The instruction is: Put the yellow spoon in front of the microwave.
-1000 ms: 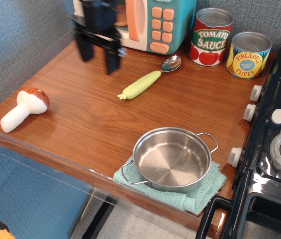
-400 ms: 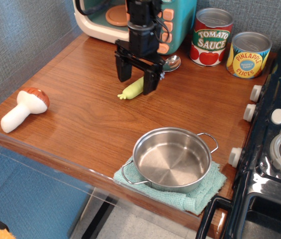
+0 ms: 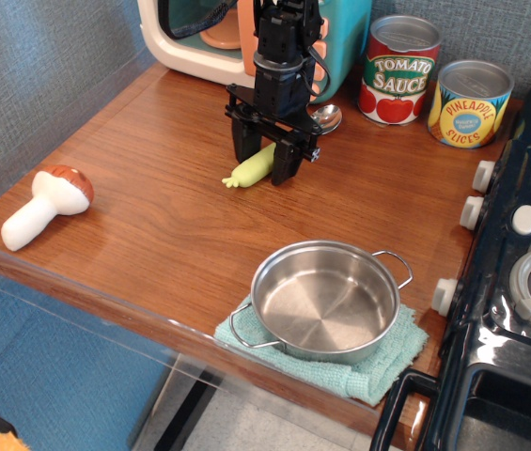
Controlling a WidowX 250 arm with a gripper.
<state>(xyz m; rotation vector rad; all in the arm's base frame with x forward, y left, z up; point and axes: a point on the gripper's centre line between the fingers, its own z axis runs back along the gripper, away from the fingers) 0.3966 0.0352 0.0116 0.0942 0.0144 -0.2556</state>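
Scene: a wooden counter is carrying toy kitchen things, with a black toy stove along its right edge.
Pincer: the black pincer is hanging spread open, its two fingers straddling the spoon's handle, already closing on it.
Yellow spoon: the yellow spoon is lying flat on the counter, its handle partly hidden by the pincer, its silver bowl pointing toward the microwave.
Microwave: the teal and cream microwave is standing at the back, mostly behind the arm, with the spoon's bowl near its front.
Other items: a tomato sauce can and a pineapple slices can are standing to the right; a toy mushroom is lying far left; a steel pot is sitting on a green cloth in front.
Risk: the rounded handle is likely to roll or squirt sideways if the fingers are closing off-centre.
Risk: a tilted grip may be letting the heavier bowl swing and knock the tomato can.
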